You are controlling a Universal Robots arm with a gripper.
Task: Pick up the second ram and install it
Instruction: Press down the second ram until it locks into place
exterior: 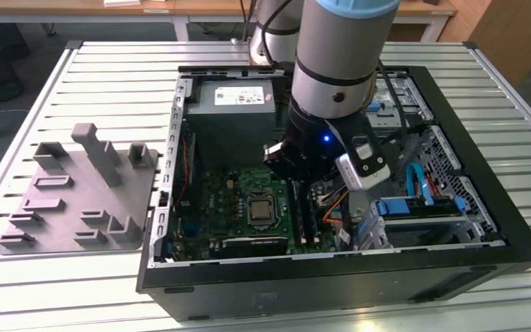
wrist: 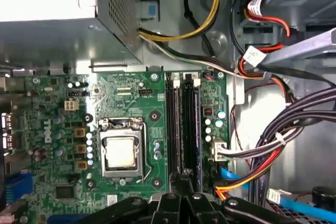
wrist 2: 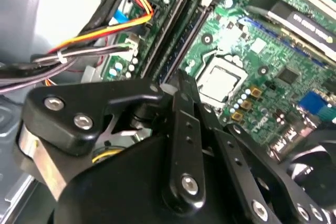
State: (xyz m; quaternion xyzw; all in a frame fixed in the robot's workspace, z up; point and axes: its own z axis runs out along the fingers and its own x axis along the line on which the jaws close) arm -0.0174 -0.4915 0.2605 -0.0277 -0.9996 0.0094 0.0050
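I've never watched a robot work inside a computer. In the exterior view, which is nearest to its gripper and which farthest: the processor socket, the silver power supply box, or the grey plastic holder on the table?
1. The processor socket, on the green board just beside the gripper.
2. The power supply box, at the case's far end.
3. The grey holder, outside the case at the exterior view's left.

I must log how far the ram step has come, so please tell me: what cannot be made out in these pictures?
1. Exterior view: the arm covers the gripper's tip and part of the memory slots.
2. First wrist view: the gripper hides the slots' near ends, so whether it holds the second ram is unclear.
3. Second wrist view: the gripper's own links cover its tip.
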